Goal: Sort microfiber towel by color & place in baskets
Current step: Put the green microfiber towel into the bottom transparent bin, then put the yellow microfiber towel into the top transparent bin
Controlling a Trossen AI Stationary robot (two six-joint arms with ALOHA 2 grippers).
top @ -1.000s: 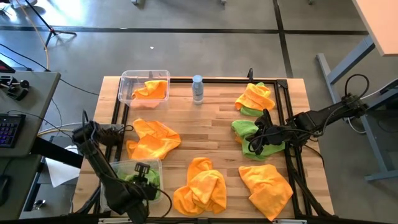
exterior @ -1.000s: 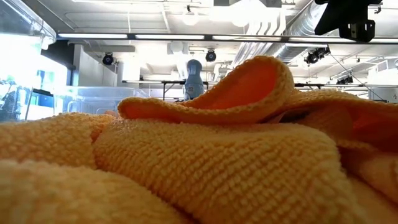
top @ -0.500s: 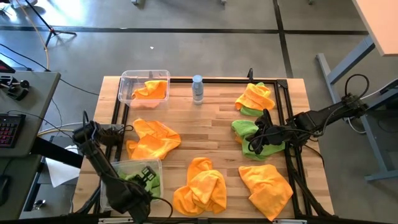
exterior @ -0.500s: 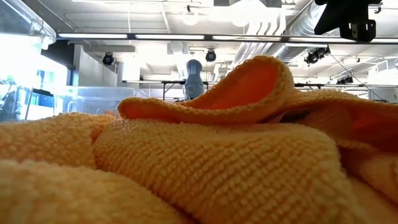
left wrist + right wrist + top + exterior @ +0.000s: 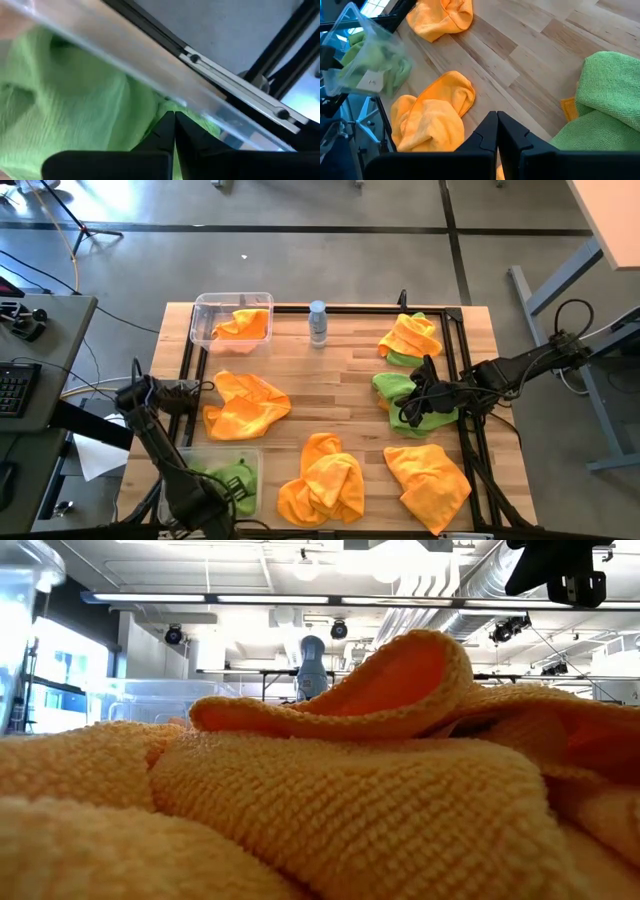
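Left gripper [image 5: 174, 131] is pressed together inside the near basket [image 5: 215, 455] over a green towel [image 5: 232, 478]; right gripper [image 5: 497, 131] is pressed together too, above another green towel [image 5: 602, 100]

High view: straight down from above, far enough to take in the whole table [image 5: 330, 370] and both arms.
Low view: table height, level toward the room, so near an orange towel [image 5: 330, 800] that it fills most of the picture.
Left wrist view: very near, probably against the near-left basket [image 5: 150, 70] holding a green towel [image 5: 65, 110].
Right wrist view: slanting down across the tabletop.
Shared: the water bottle [image 5: 318, 322] shows in the high and low views.
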